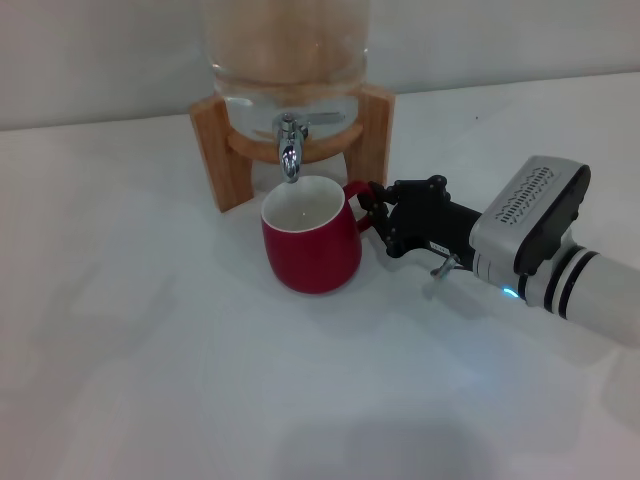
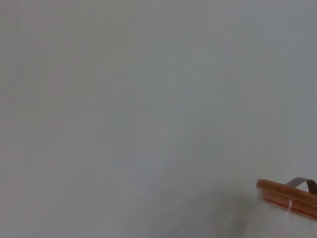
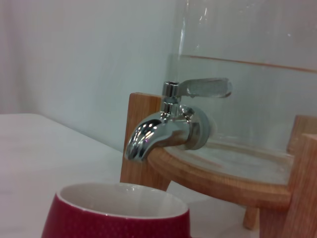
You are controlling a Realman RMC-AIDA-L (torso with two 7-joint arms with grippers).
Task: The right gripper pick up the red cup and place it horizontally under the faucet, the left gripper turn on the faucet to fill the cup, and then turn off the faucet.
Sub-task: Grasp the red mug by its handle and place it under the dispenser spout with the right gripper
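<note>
Close on the faucet (image 3: 166,133): shiny chrome, spout angled downward, thin lever handle (image 3: 204,88) lying level on top. Mounted at the front of a clear glass dispenser (image 3: 247,59) seated in a wooden stand (image 3: 218,178), with one upright post just behind the spout and another at the frame's edge. Below the spout, apart from it, the rim of the red cup (image 3: 117,215): dark red outside, white inside, upright, mouth open upward. White desk (image 3: 44,153) beyond, pale wall behind.
</note>
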